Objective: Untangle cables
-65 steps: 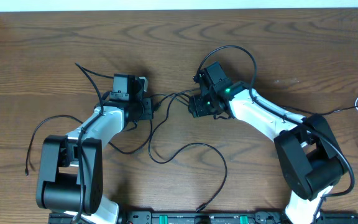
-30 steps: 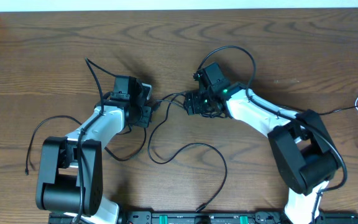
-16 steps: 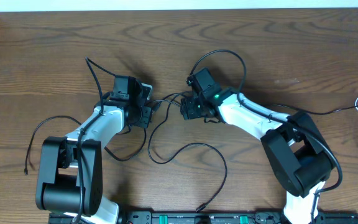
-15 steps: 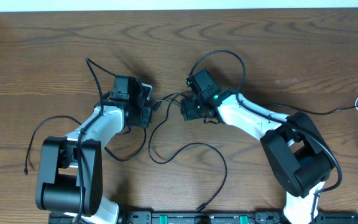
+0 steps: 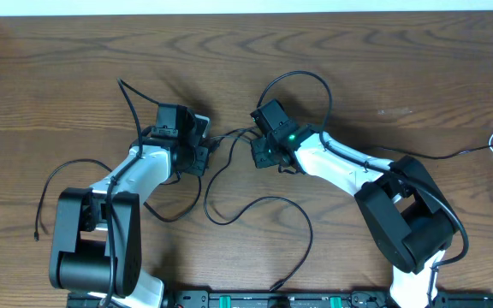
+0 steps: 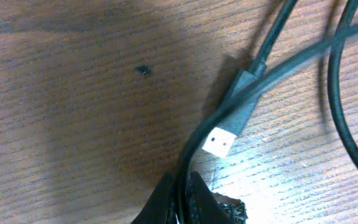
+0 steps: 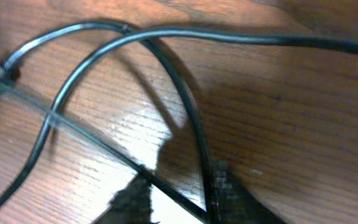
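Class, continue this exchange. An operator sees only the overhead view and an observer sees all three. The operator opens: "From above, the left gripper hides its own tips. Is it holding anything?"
Observer: Yes. The left gripper is shut on a black cable.
Operator: Any plug nearby?
Observer: A USB plug with a silver end lies just ahead of it, and the cable passes over it.
Operator: And the right side?
Observer: The right gripper has its jaws apart, with a black cord running between them.

Left hand clamped, right hand part-open
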Robot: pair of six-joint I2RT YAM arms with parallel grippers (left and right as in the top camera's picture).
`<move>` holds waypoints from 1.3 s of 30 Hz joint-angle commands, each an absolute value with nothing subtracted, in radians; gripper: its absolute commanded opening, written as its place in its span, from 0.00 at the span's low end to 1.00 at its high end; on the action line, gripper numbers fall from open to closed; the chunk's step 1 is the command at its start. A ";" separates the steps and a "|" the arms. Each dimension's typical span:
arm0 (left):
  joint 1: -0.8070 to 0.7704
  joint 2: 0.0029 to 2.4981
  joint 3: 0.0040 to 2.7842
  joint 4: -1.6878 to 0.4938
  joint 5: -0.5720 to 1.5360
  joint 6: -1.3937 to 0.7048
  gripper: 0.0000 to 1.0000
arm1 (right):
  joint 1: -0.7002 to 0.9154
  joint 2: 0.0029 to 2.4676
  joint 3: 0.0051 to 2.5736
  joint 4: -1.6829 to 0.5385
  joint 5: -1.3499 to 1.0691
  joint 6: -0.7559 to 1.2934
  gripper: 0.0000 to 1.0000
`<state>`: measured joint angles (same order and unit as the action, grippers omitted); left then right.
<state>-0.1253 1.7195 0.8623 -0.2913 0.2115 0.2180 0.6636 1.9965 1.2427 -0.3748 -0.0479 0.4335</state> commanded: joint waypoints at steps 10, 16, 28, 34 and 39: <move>-0.126 1.730 0.852 -0.305 0.224 0.236 0.08 | 0.666 2.016 1.247 -0.374 -0.030 0.432 0.64; -0.126 1.730 0.852 -0.297 0.223 0.236 0.08 | 0.661 2.016 1.247 -0.353 -0.125 0.393 0.79; -0.126 1.730 0.852 -0.295 0.175 0.239 0.07 | 0.516 2.016 1.247 -0.229 -0.519 0.491 0.75; -0.126 1.730 0.852 -0.294 0.175 0.239 0.07 | 0.492 2.016 1.247 -0.228 -0.464 0.608 0.73; -0.126 1.730 0.852 -0.294 0.175 0.239 0.08 | 0.533 2.016 1.247 -0.236 -0.351 0.635 0.72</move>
